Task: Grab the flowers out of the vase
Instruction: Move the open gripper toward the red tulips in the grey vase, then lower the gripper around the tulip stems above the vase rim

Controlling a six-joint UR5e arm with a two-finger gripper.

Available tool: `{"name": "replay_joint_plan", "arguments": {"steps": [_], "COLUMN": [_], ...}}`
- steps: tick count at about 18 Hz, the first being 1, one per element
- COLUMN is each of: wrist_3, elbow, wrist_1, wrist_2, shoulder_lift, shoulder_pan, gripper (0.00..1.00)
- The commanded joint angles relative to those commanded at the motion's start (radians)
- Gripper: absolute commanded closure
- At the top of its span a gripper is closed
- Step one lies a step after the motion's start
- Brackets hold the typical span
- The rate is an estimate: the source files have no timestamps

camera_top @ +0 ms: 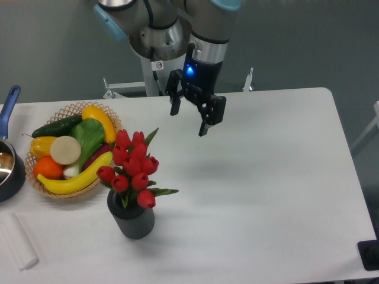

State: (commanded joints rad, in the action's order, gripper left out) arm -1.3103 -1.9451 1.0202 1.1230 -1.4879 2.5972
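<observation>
The black two-finger gripper hangs wide and empty, above and right of the red tulip bunch, which stands upright in the ribbed dark grey vase.

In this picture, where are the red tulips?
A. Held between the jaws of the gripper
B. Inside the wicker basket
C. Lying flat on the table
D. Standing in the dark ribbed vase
D: the flowers stand upright in the vase in front of the basket, while the gripper hangs apart from them with open, empty jaws.
</observation>
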Motion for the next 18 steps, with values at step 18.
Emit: {"name": "replay_joint_plan", "arguments": {"steps": [18], "wrist_3": [0.177], "elbow": [0.018], "wrist_1": [-0.238], "wrist_2": [-0.274], "shoulder_lift": [-0.207], "shoulder_pan": [-0.089], "gripper": [0.00]}}
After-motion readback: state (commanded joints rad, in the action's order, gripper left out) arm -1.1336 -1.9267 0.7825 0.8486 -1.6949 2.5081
